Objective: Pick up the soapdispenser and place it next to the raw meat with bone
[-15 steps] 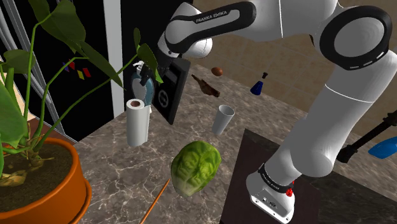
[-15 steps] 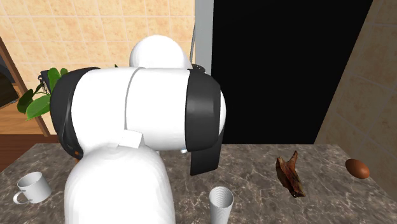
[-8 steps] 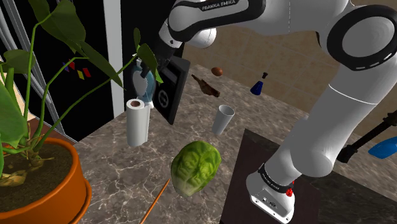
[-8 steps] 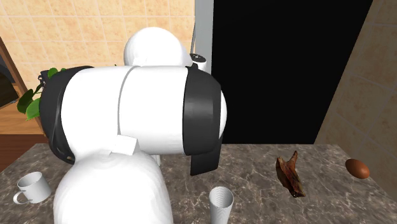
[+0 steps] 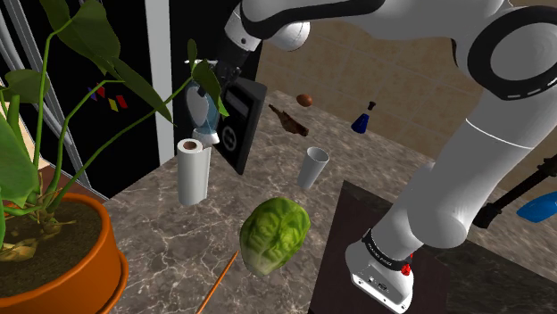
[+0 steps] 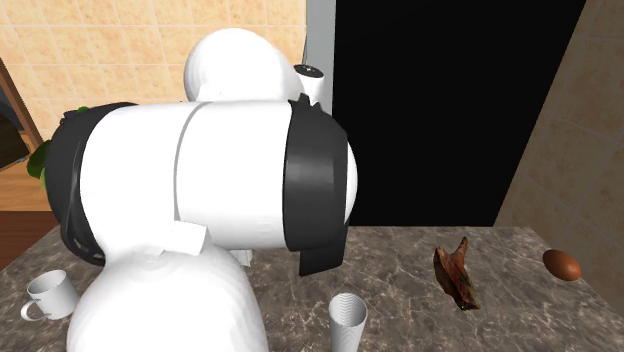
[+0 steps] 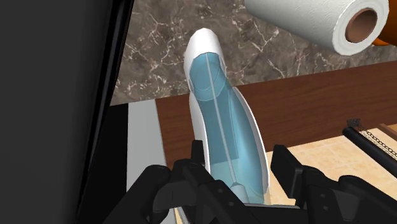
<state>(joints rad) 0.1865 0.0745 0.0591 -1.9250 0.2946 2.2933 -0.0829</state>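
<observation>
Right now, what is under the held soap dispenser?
Below the white and pale-blue soap dispenser, clasped in the black pincer, show the dark marbled counter and a brown floor. The dispenser's own body covers the spot straight under its base.

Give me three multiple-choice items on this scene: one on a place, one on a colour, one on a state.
1. In the second exterior view, the raw meat lies:
A. between the white ribbed cup and the brown round object
B. inside that cup
C. on top of that brown object

2. The soap dispenser is:
A. red
B. black
C. pale blue and white

3. The pincer is:
A. open
B. shut on the soap dispenser
C. shut on nothing

Key:
1 A: the cup stands on one side of the meat and the brown object lies on the other.
2 C: the wrist view shows a pale blue body in a white shell.
3 B: both fingers clasp its narrow end.
</observation>
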